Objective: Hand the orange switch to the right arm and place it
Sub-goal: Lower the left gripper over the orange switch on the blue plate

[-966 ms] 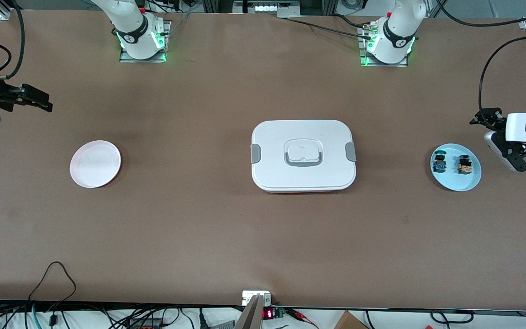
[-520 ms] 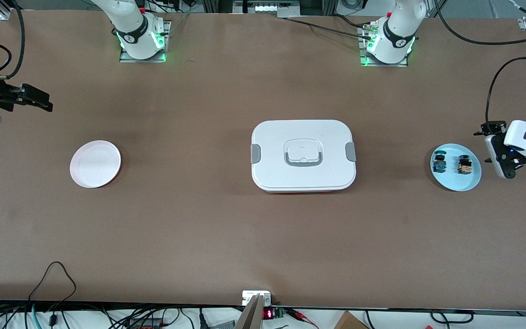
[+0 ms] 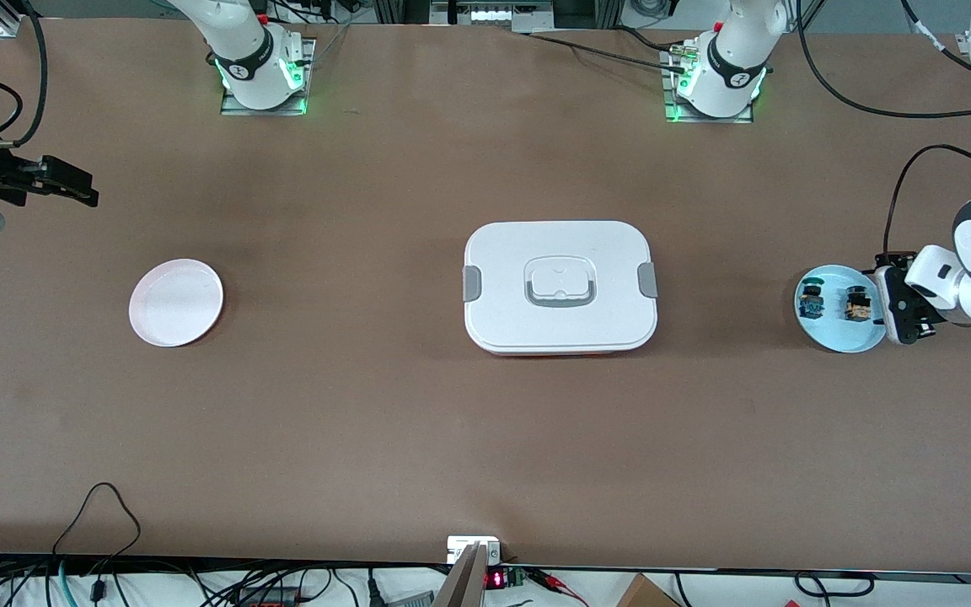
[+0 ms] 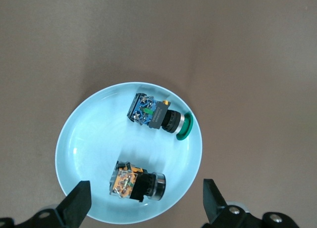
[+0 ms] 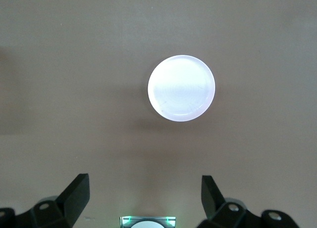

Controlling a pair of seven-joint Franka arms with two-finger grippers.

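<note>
Two switches lying in light blue dish (image 3: 839, 337) at left arm's end of table: orange switch (image 4: 134, 181) beside blue-bodied switch (image 4: 157, 115), green button of the latter visible in left wrist and front views. Left gripper (image 4: 144, 210) over dish rim, spread wide, holding nothing. Right gripper (image 3: 64, 187) waiting above right arm's end of table, likewise spread and unladen. Right wrist view looking down on white plate (image 5: 181, 88). Closed white lunch box (image 3: 560, 287) mid-table on brown table (image 3: 452, 438); cables along table's edges.
</note>
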